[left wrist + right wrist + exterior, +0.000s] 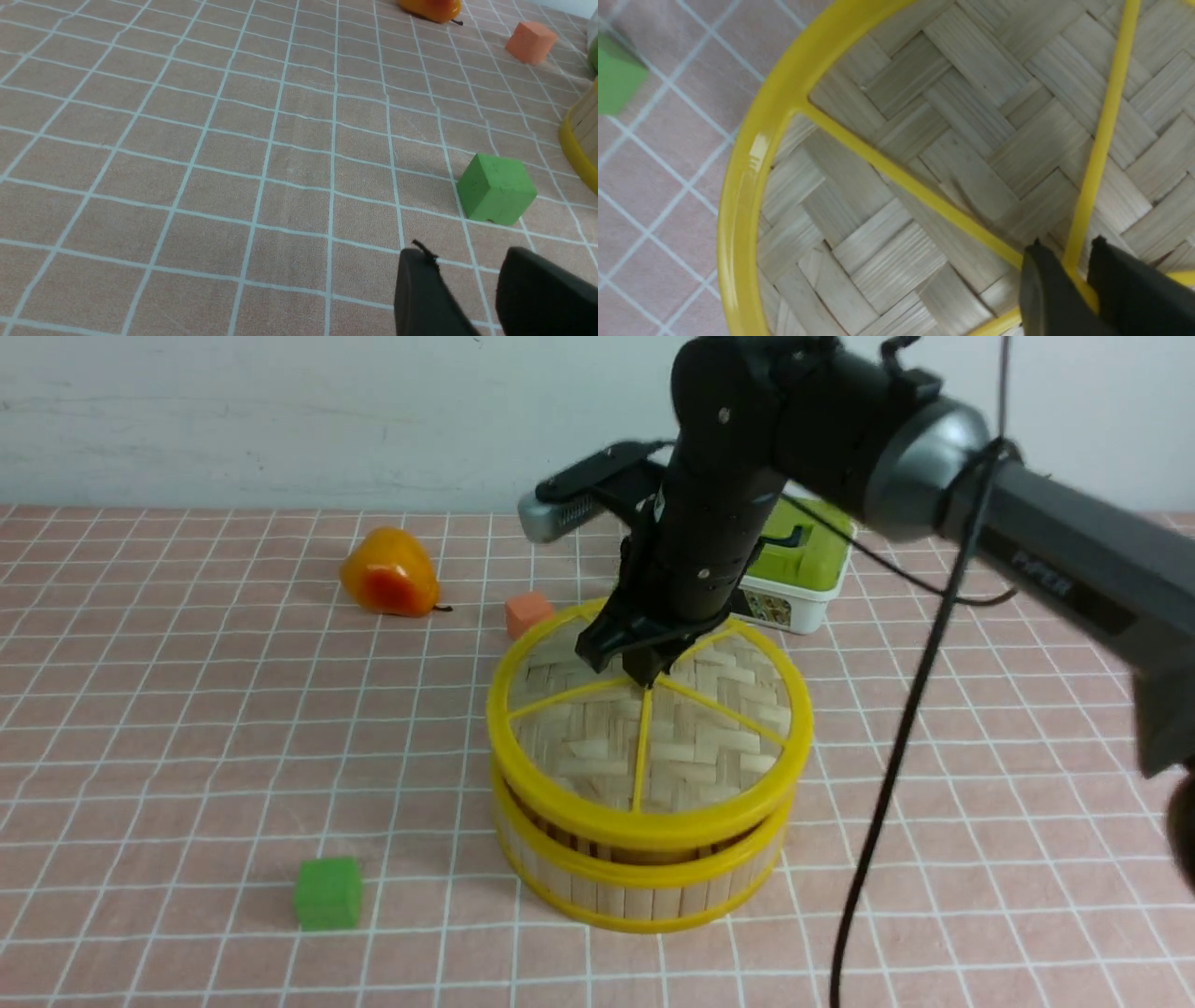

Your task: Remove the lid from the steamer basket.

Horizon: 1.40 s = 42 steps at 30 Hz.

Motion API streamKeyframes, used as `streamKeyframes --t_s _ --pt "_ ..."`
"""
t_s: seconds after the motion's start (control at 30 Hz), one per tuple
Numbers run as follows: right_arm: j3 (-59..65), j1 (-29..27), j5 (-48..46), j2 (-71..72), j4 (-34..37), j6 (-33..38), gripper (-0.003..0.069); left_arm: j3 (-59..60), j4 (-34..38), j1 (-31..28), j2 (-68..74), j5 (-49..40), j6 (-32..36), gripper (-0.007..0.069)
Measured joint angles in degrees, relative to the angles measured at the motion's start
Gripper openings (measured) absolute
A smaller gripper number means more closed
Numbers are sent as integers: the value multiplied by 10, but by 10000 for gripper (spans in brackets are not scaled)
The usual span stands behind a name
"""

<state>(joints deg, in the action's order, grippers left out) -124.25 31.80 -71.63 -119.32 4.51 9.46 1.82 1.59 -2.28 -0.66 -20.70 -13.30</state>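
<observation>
The steamer basket (644, 887), a round bamboo-slat tub with yellow rims, stands mid-table. The lid (691, 747), a woven disc with a yellow rim and spokes, sits tilted just above it, with a dark gap under its front edge. My right gripper (644, 677) comes down on the lid's centre and is shut on the knob, which it hides. In the right wrist view the gripper (1066, 254) straddles the yellow hub of the lid (952, 116). My left gripper (465, 254) is open and empty, low over the cloth; the front view does not show it.
A green cube (328, 892) (496, 189) lies front left of the basket, whose edge shows in the left wrist view (581, 135). An orange cube (528, 613) and an orange-yellow fruit (389, 574) lie behind left. A green-lidded white box (803, 569) stands behind the arm.
</observation>
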Motion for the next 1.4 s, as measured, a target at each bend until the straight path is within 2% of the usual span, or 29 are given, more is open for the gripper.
streamKeyframes --t_s 0.1,0.2,0.23,0.3,0.37,0.4,0.5,0.7,1.03,1.1,1.17,1.2,1.27,1.37,1.4 --pt "10 -15 2 50 2 0 76 0 0 0 0 0 0 239" --pt "75 -79 2 151 2 0 76 0 0 0 0 0 0 239" --pt "80 -79 2 151 1 0 76 0 0 0 0 0 0 239" --pt "151 -139 0 194 -3 1 76 0 0 0 0 0 0 239" --pt "217 -184 -1 206 -6 1 76 0 0 0 0 0 0 239" --pt "222 -188 -1 206 -6 1 76 0 0 0 0 0 0 239" --pt "306 -243 41 199 -7 1 76 0 0 0 0 0 0 239" --pt "353 -262 140 154 1 1 76 0 0 0 0 0 0 239" --pt "355 -261 175 63 0 -1 100 0 0 0 0 0 0 239" --pt "355 -261 182 50 0 -18 146 0 0 0 0 0 0 239" --pt "355 -261 185 49 -1 -37 224 0 0 0 0 0 0 239" --pt "355 -261 185 49 -1 -39 224 0 0 0 0 0 0 239" --pt "355 -261 178 68 -1 -49 332 0 0 0 0 0 0 239" --pt "357 -261 155 128 5 -41 430 0 0 0 0 0 0 239" --pt "360 -261 151 158 11 -38 444 0 0 0 0 0 0 239"
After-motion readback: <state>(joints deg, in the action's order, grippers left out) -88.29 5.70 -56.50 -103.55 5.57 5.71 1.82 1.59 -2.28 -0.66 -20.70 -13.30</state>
